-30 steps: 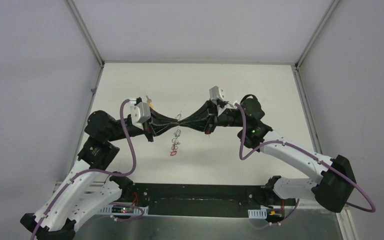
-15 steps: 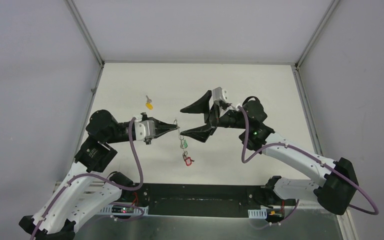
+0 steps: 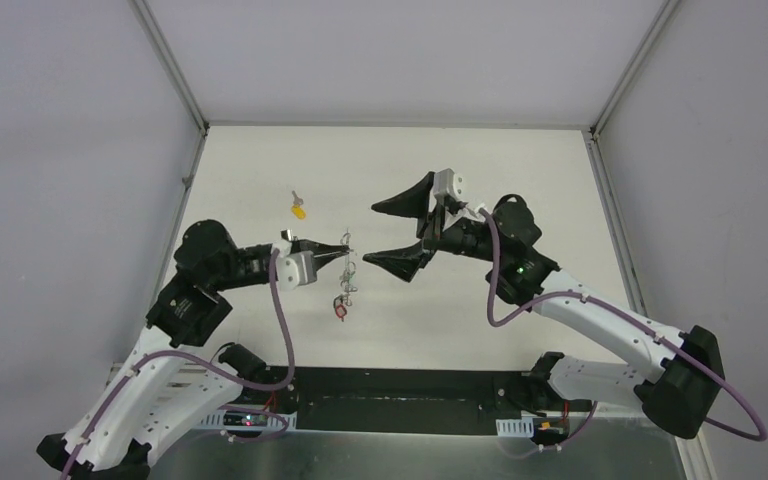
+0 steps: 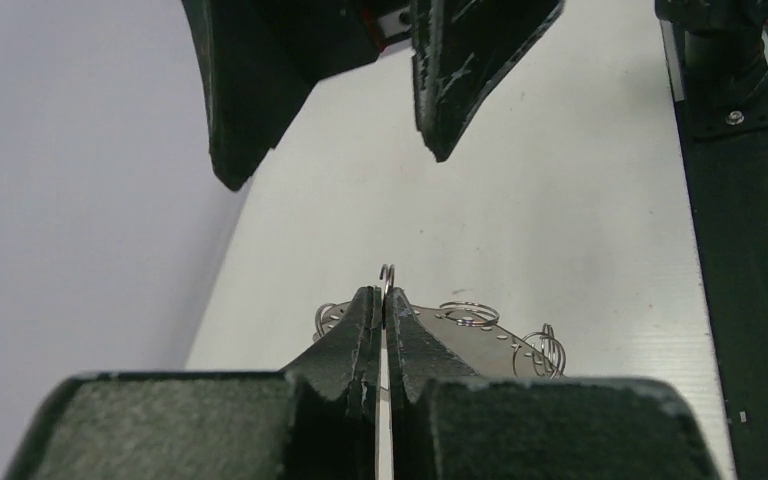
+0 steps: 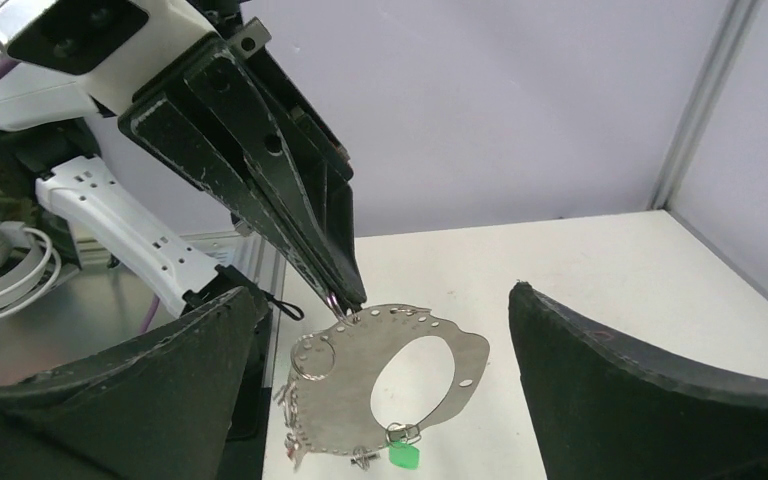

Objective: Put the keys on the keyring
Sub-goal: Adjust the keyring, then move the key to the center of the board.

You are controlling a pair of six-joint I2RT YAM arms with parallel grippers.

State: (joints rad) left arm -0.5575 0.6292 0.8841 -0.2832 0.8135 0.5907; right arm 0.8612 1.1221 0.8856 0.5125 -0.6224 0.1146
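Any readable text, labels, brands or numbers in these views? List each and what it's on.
None legible in any view.
Green plastic key tag hanging on the silvery oval metal keyring: no print visible.
Yellow plastic key tag lying on the table: too small to tell.

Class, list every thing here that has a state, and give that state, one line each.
Left gripper, shut on the keyring.
Right gripper, open, empty.
Keyring, lifted, hanging from the left gripper.
Green key, hanging on the keyring.
Yellow key, lying on the table, off the keyring.
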